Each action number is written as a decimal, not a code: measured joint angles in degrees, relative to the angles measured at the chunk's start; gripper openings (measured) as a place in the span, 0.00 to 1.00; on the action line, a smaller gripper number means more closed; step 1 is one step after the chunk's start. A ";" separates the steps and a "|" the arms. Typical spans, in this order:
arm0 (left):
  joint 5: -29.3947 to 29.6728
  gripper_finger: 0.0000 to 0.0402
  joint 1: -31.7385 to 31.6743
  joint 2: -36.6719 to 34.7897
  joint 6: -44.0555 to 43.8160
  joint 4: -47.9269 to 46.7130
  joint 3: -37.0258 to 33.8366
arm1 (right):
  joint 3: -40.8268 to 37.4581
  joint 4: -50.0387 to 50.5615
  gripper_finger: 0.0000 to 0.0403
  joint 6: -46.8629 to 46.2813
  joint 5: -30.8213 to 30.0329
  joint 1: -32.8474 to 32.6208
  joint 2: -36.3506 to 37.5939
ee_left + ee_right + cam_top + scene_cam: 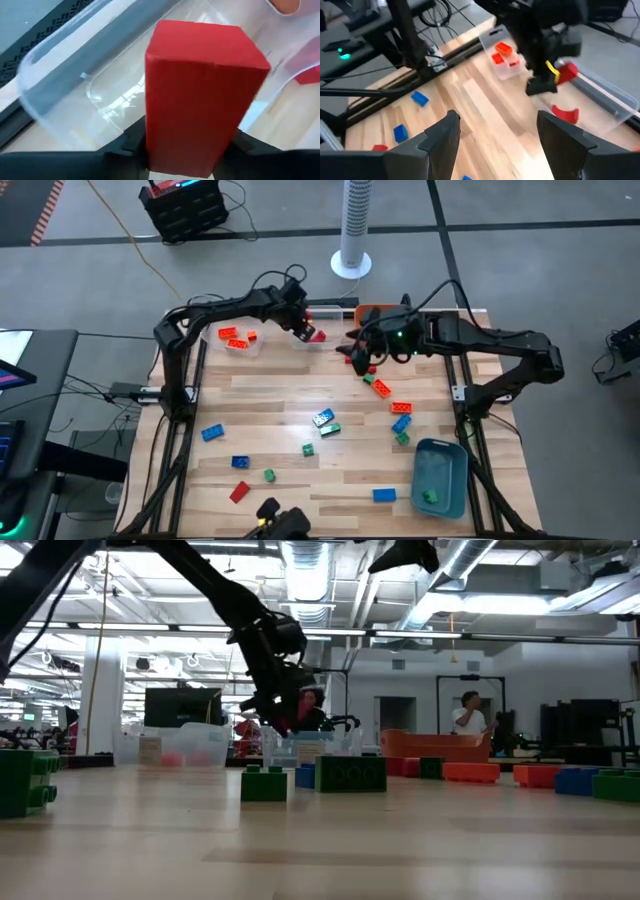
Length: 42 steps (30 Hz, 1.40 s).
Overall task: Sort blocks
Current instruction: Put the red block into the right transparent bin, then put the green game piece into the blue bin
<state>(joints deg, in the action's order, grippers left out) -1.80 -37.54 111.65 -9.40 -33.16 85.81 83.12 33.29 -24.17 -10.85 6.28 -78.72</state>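
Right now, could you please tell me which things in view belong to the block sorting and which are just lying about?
Part of the job:
- red block held in the left tool over a clear bin
- loose blocks on the table, e.g. blue block
- blue-grey bin
- right tool, open

Lying about:
- tower fan
- black crate

left gripper: closed on a red block, dark fingers against both its sides | below the block: clear bin, tilted | beyond: wooden table
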 joint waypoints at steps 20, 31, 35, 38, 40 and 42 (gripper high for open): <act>-0.67 0.62 6.61 -18.00 13.88 -10.02 4.80 | -6.07 18.68 0.67 -2.51 2.33 2.20 -3.75; 0.69 0.60 12.28 -39.97 5.62 -6.15 -12.00 | -17.70 16.58 0.67 -4.32 8.19 5.09 -8.68; 1.85 0.60 12.52 -45.65 2.32 -6.40 -15.32 | -19.06 15.93 0.67 -4.33 9.02 7.15 -8.77; 2.95 0.60 12.52 -48.73 1.13 -6.42 -16.76 | -19.75 15.49 0.67 -5.52 9.27 9.27 -8.75; 3.70 0.60 12.52 -49.91 1.06 -6.35 -17.21 | -19.87 15.58 0.67 -6.78 9.44 10.64 -8.79; 4.28 0.60 12.50 -50.66 1.02 -6.49 -17.59 | -19.84 15.46 0.67 -7.63 9.46 11.35 -8.74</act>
<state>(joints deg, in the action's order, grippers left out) 2.49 -25.04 61.00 -8.38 -39.64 68.23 63.28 48.75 -31.79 -1.39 17.63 -87.46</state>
